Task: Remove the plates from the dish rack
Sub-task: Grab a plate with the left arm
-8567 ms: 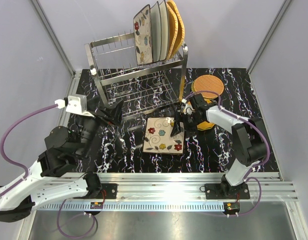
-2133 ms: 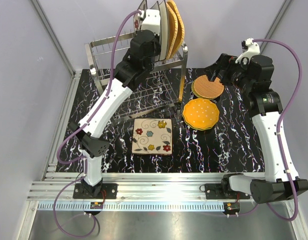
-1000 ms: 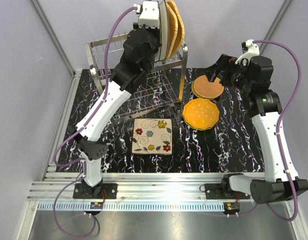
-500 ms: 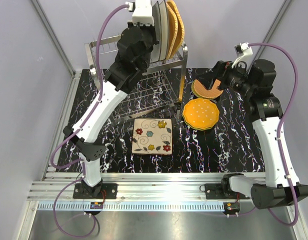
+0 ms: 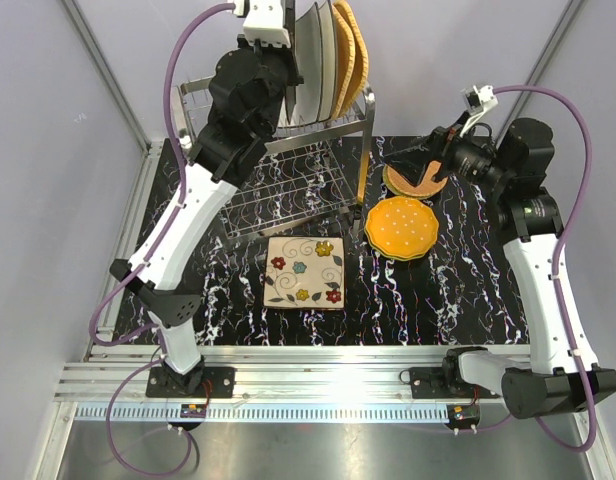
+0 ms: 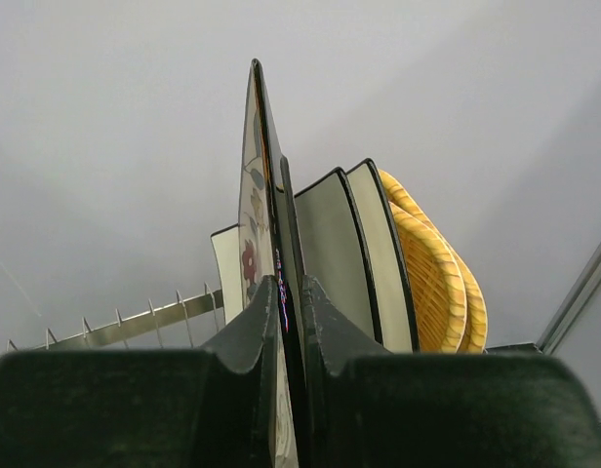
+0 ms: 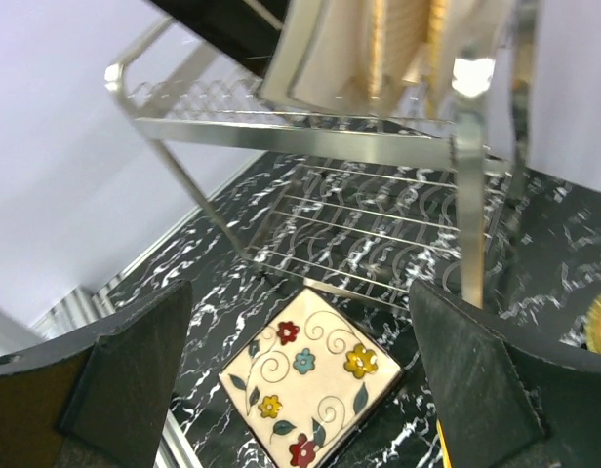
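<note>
Pinches the cream floral plate (image 6: pixel 254 195) by its near side edge in the left gripper (image 6: pixel 284 292), jaws pressed tight against both faces, plate upright and edge-on in the wrist view. Holds it high over the top tier of the dish rack (image 5: pixel 288 165), further up and to the left than half a second ago; cannot tell whether its bottom edge is clear of the prongs (image 6: pixel 115 322). Leaves upright in the row the plain white plates (image 5: pixel 316 55) and, past them, the woven tan-orange pair (image 5: pixel 350 45). Finds three more lying flat on the tabletop (image 5: pixel 448 290), unmoved since a second ago: a second floral plate (image 5: pixel 305 271) in front of the rack, an orange scalloped plate (image 5: pixel 402 227) to its right, a round woven plate (image 5: pixel 413 182) just behind that. Hangs the right gripper (image 5: pixel 438 160) above the round woven one, jaws spread wide with nothing between them, leaning further over it than a second ago
</note>
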